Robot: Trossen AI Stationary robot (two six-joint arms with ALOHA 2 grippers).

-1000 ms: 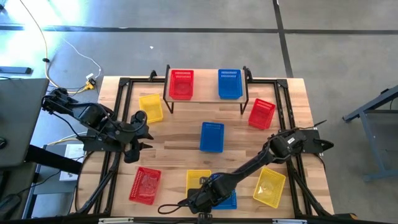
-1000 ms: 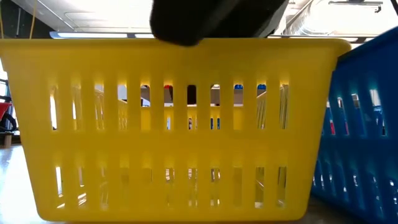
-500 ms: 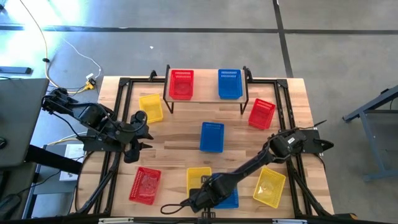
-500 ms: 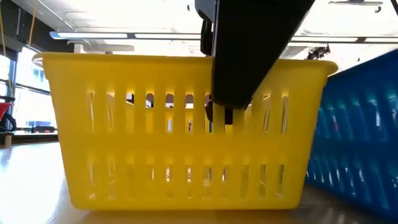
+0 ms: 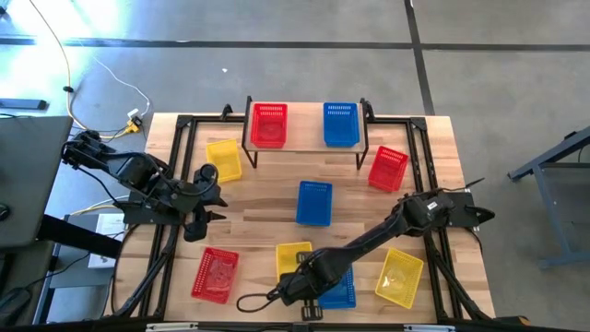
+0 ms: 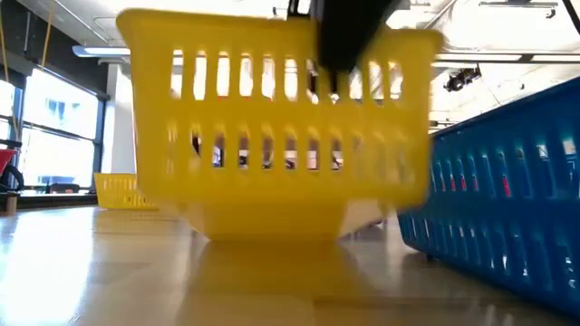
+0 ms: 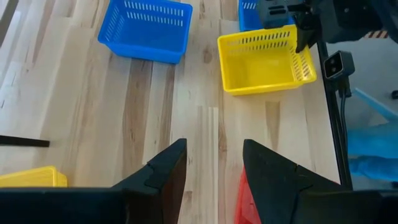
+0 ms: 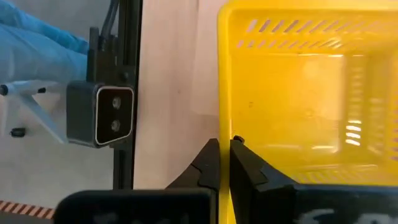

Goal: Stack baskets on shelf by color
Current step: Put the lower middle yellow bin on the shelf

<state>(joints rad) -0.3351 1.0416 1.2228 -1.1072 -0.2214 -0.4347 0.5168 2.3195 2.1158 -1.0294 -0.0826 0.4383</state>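
Compared with a second ago, the right gripper [image 8: 224, 152] has its jaws closed on the wall of a yellow basket [image 5: 293, 259] near the counter's front edge, and the basket is now lifted. It is better to raise it level and slowly toward the shelf [image 5: 304, 146]. In the low view the arm above the grip is cut off. The left gripper [image 7: 211, 168] waits with partly open jaws near the left edge.

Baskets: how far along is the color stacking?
Done: one red basket and one blue basket sit on the shelf, one high each; no yellow there.
In hand: the right gripper is shut on the wall of a yellow basket, lifted clear of the table in the low view. The left gripper waits open at the table's left.
Left: six baskets on the table.
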